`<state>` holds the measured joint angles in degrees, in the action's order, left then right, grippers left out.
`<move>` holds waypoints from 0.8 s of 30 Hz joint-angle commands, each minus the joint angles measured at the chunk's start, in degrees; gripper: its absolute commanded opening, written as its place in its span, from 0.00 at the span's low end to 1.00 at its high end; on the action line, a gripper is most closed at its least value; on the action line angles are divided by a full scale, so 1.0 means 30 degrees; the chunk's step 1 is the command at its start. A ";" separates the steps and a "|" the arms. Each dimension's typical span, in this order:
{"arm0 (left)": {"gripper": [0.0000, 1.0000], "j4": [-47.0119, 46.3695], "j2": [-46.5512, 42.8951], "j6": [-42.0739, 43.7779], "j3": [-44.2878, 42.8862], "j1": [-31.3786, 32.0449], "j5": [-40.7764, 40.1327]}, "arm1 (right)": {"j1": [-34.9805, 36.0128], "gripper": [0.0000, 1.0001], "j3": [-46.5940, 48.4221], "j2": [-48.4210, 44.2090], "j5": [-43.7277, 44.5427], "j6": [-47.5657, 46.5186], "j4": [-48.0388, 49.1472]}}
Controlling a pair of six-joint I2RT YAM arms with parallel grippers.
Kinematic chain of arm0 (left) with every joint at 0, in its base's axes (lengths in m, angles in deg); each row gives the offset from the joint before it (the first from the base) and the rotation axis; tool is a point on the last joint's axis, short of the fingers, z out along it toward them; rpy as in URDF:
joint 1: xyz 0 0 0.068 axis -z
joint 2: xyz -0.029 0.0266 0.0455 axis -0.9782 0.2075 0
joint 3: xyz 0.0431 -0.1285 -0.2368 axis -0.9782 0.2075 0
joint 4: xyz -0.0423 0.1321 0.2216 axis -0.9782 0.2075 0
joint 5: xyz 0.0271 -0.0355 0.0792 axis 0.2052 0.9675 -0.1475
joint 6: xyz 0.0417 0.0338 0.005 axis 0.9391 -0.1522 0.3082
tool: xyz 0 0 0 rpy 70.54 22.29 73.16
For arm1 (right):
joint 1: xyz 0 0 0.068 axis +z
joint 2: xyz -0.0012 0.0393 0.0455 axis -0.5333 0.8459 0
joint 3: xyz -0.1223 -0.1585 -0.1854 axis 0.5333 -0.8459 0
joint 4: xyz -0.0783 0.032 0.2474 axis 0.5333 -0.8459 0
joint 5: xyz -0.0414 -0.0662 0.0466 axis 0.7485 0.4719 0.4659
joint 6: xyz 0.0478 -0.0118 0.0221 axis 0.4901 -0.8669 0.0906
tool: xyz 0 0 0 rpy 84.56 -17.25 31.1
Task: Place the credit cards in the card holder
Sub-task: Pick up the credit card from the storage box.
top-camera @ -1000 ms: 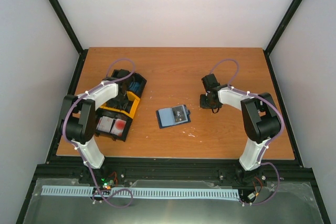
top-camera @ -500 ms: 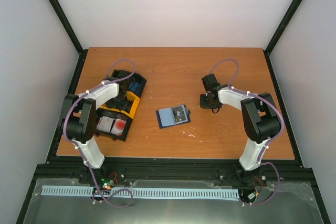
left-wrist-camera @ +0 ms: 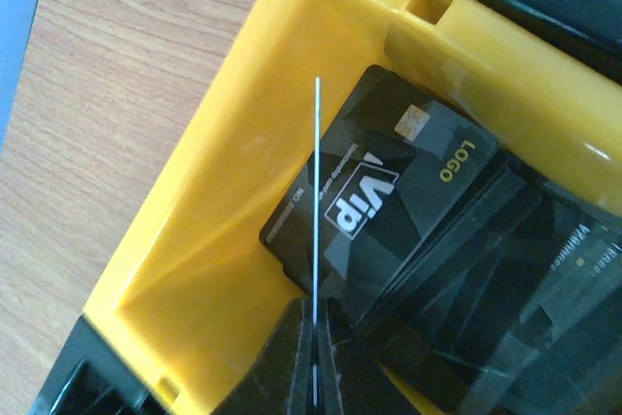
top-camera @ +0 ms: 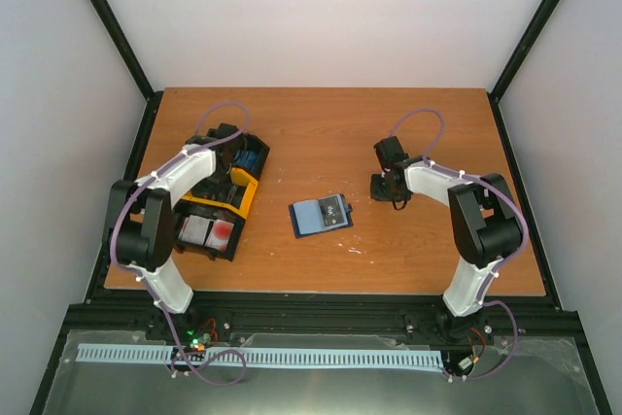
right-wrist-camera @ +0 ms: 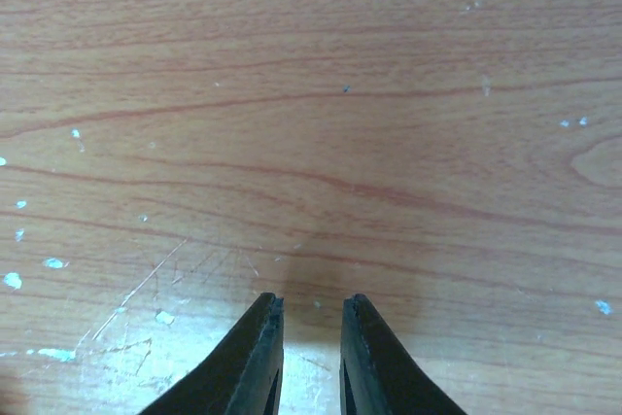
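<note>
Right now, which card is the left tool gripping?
The card seen edge-on, a thin pale line pinched in the left tool. The dark VIP card lies flat in the yellow compartment below it.

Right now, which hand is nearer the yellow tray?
Left. The left hand, gripping a card, hangs over the tray; the right hand is over table past the card holder.

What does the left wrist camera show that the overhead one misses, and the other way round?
Only the left wrist view: a thin card edge-on in the left pincer, and the VIP lettering on a dark card beneath. Only the overhead: the whole open card holder, the right pincer, white-and-red cards. Both: the tray's yellow compartment on the wooden table.
</note>
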<state>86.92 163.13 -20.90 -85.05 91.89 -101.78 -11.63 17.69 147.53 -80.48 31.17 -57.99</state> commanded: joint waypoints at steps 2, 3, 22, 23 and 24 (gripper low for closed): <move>0.01 0.1766 -0.2466 -0.0737 -0.1178 -0.0213 0.0991 | -0.0177 0.18 -0.0396 -0.1645 -0.0071 0.0394 -0.0350; 0.01 0.1788 -0.2840 -0.0641 -0.1344 -0.0226 0.1208 | -0.0167 0.18 -0.0443 -0.1975 -0.0166 0.0475 -0.0441; 0.01 -1.6130 -0.9986 0.0388 0.0173 -0.0014 2.3715 | 0.0233 0.53 0.0531 -0.7793 -1.6186 0.9219 1.0805; 0.01 -1.6906 -1.0053 -0.0156 0.0253 0.0048 2.4556 | 0.0448 0.56 0.0493 -0.7926 -1.6422 1.0144 1.2123; 0.01 -1.7512 -1.0098 -0.0598 0.0289 0.0125 2.5295 | 0.0760 0.58 0.0492 -0.8059 -1.6455 1.1084 1.3422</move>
<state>50.53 134.17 -16.66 -84.97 91.76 -43.22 -11.19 17.82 125.81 -121.07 50.30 -36.70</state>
